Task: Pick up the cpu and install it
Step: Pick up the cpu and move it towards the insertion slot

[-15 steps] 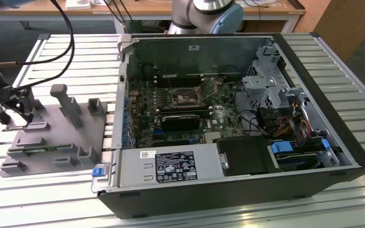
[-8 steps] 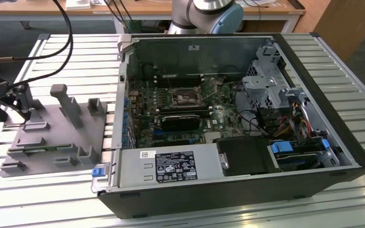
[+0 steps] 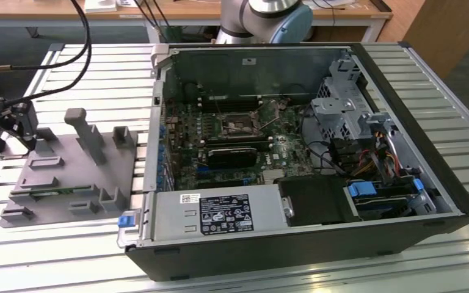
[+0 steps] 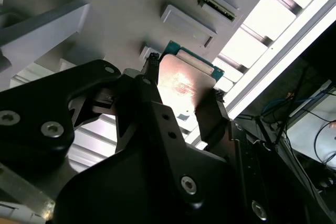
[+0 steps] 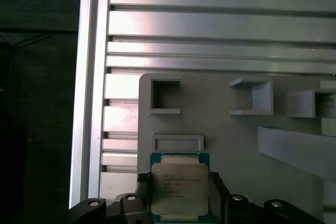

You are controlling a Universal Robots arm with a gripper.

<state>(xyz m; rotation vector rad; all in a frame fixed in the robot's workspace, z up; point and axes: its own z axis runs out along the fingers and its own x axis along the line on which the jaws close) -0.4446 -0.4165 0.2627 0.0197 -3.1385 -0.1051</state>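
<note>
We see the gripper (image 3: pixel 16 121) at the exterior view's left, above the far left part of the grey plastic fixture (image 3: pixel 63 174), which lies on the slatted metal desk (image 3: pixel 450 256). The open computer case (image 3: pixel 430 183) stands right beside it, at the exterior view's right, with its motherboard (image 3: pixel 234 131) exposed.

In both wrist views the 2 black fingers (image 5: pixel 142 188) pinch the cpu (image 5: pixel 179 186) by 2 opposite edges. The silvery metal top of the cpu (image 4: pixel 184 83) faces the cameras, with a green border showing around it. The gripper (image 4: pixel 181 98) holds the chip level over the fixture's edge, just beside a shallow rectangular frame (image 5: pixel 177 142). The chip hangs clear of the fixture.
</note>
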